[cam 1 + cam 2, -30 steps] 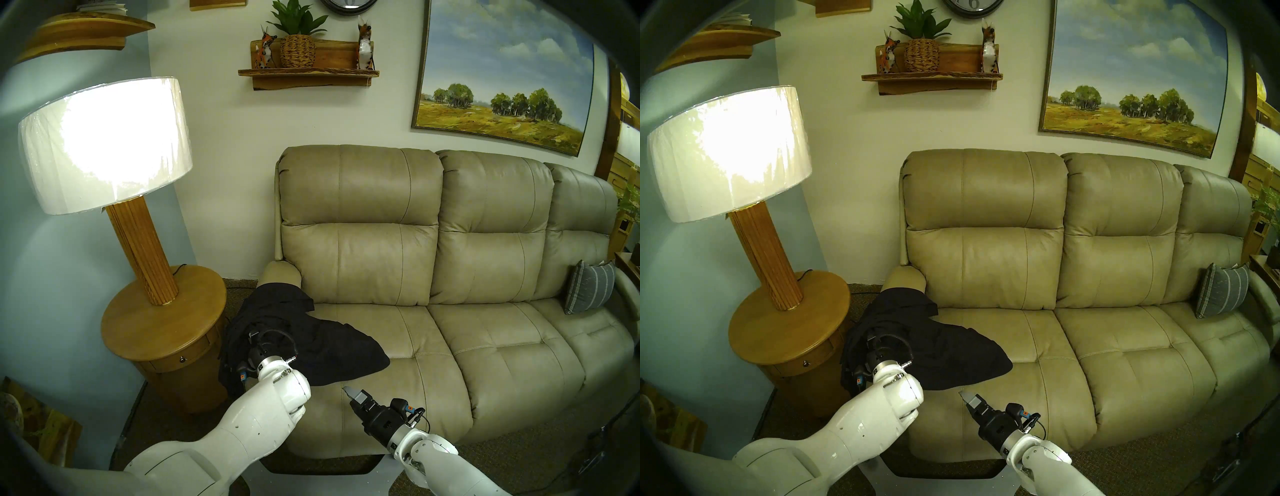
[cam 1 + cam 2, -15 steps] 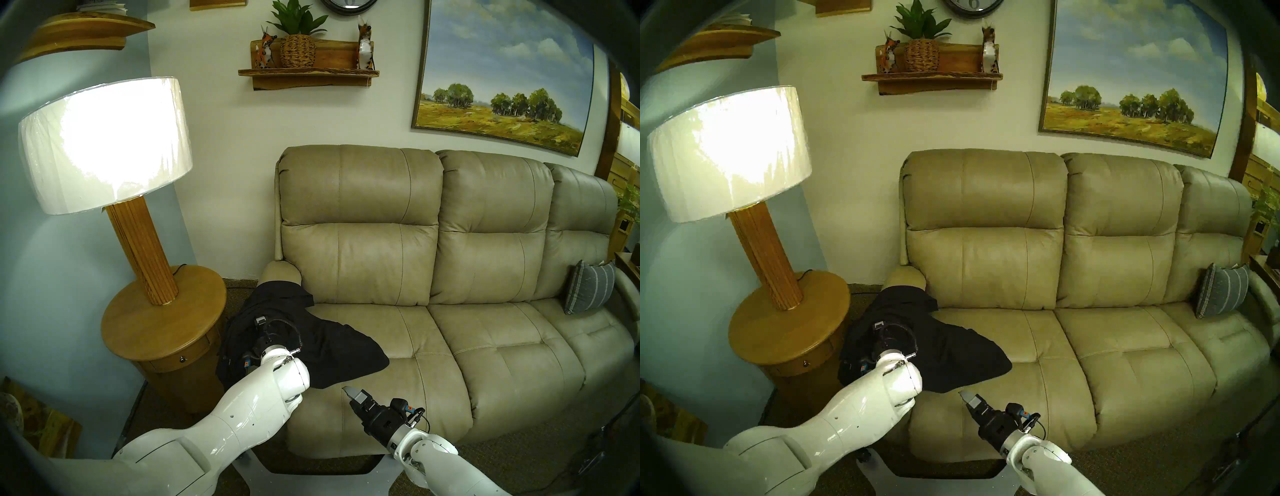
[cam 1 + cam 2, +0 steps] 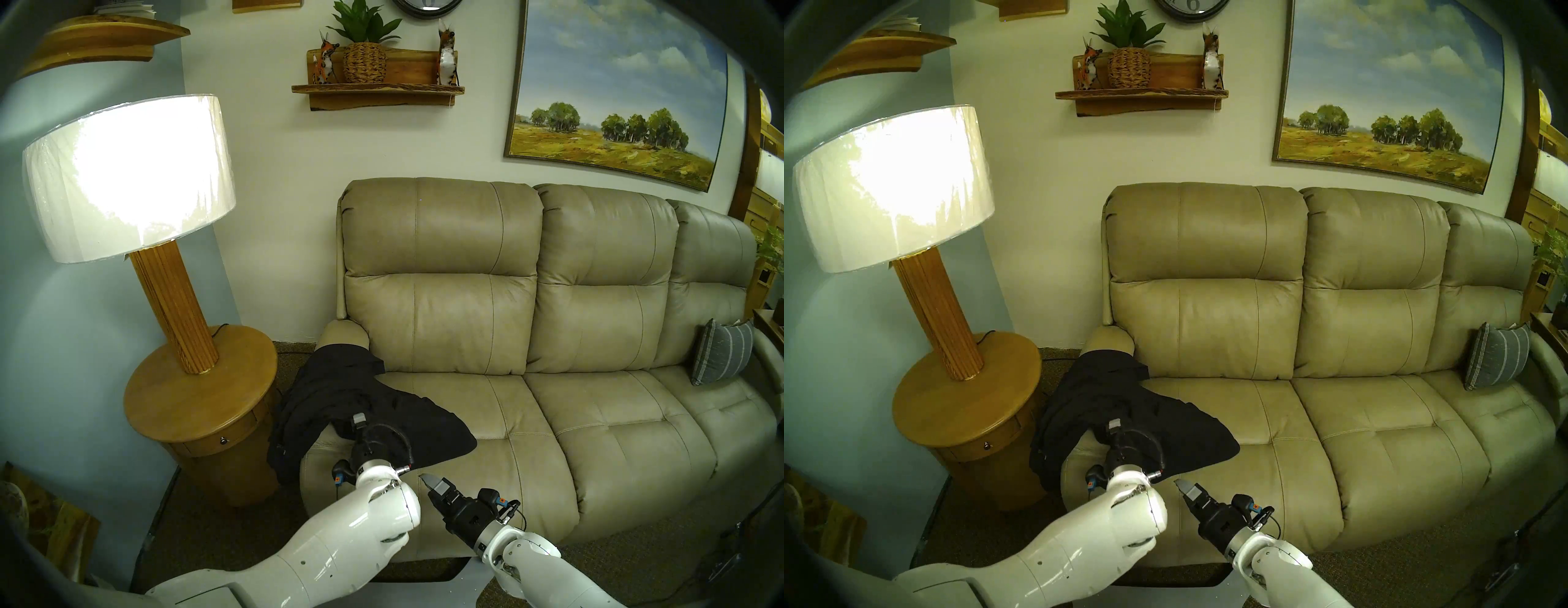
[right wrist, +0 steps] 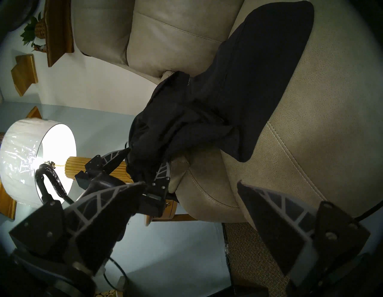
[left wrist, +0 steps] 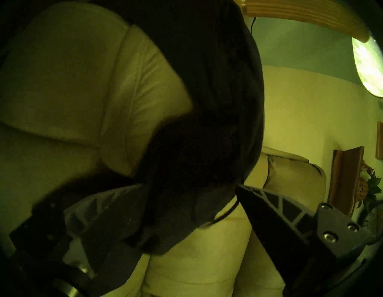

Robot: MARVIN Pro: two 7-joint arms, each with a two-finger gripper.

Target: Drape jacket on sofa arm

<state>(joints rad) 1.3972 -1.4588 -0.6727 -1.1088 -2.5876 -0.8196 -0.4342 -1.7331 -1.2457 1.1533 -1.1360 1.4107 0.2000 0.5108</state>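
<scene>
The black jacket [image 3: 339, 395] lies over the sofa arm [image 3: 339, 463], its tail spilling onto the seat. The left tool [image 4: 143, 163], fingers spread around fabric, has pulled back, baring the arm's front end. The right tool [image 3: 428, 482] stays spread nearby.

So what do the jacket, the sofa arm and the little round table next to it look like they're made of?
Jacket: soft matte black cloth; it folds and sags limply.
Sofa arm: padded beige leather or faux leather; slight sheen, stitched seams.
Round table: wood with a smooth satin finish; its warm brown top reflects the light.
</scene>
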